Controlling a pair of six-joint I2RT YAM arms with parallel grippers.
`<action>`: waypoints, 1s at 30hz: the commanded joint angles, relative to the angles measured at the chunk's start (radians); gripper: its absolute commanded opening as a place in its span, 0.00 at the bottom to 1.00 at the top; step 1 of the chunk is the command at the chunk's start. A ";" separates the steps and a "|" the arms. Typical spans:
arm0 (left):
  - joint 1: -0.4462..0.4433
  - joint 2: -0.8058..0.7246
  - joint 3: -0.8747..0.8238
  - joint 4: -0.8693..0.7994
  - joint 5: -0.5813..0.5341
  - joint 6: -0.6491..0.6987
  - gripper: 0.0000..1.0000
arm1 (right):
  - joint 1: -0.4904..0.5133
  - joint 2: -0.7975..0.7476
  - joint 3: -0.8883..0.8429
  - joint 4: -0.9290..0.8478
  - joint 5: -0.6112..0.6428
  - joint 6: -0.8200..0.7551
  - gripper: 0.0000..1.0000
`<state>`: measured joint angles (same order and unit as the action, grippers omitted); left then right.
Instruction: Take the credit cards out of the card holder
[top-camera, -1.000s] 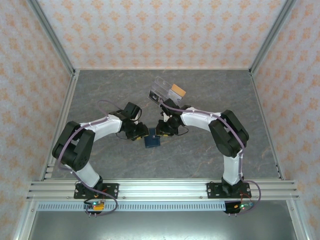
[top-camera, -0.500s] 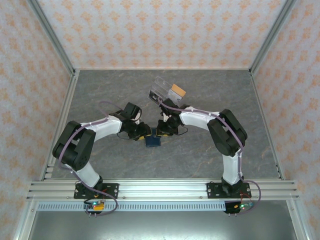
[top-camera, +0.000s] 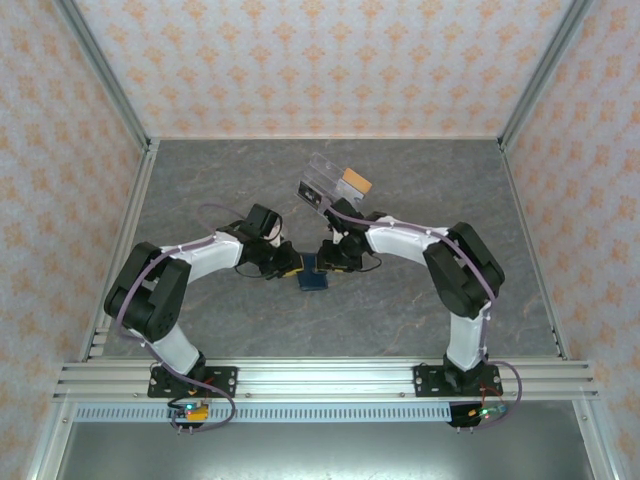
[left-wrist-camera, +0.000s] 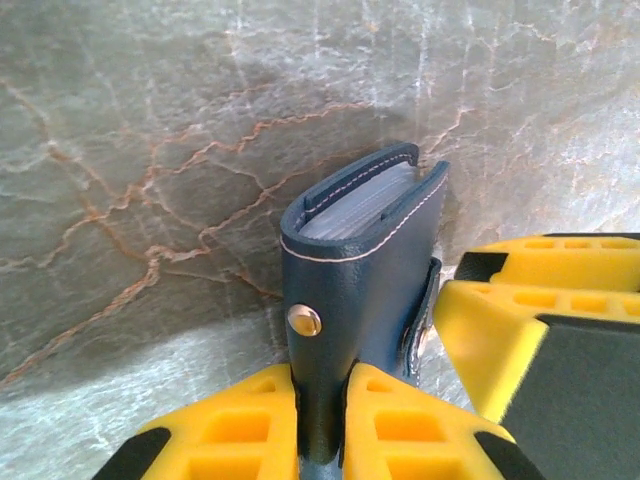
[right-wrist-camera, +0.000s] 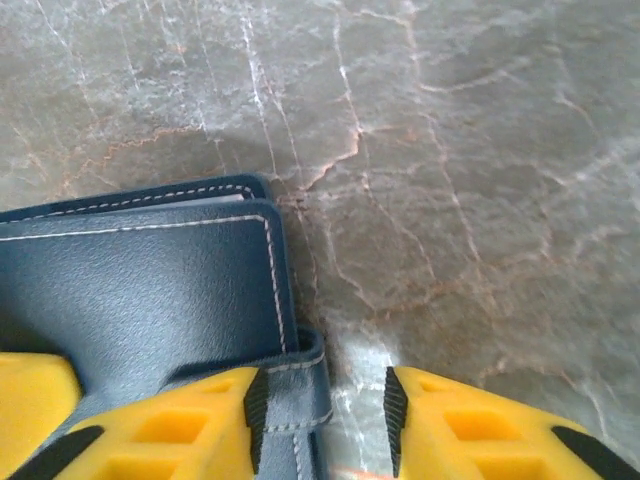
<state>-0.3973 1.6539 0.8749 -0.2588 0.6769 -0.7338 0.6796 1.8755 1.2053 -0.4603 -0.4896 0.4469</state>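
I find nothing I can read in my feeds. The card holder shows plain navy leather with pale stitching and a blank metal snap. The clear box is too small for me to make out any print.

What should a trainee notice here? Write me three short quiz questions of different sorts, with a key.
1. True or false: the left hand is clamped on the card holder.
2. What sits between the fingers of the right hand? A) the clasp tab B) a loose card C) a pen
3. In the top view, what transparent thing stands on the table beyond both hands?

Key: 1 true; 2 A; 3 the clear box.
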 joint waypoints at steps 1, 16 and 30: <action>-0.001 -0.027 -0.007 0.013 0.003 0.001 0.03 | -0.005 -0.091 -0.032 0.051 0.021 0.021 0.47; -0.001 -0.031 0.007 0.003 0.001 -0.005 0.00 | 0.027 -0.011 0.068 -0.020 -0.044 0.006 0.47; -0.003 -0.020 0.013 0.005 0.007 -0.009 0.00 | 0.043 0.067 0.087 -0.080 -0.035 -0.032 0.45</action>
<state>-0.3973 1.6424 0.8749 -0.2497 0.6838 -0.7361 0.7181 1.9141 1.2739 -0.4831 -0.5316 0.4362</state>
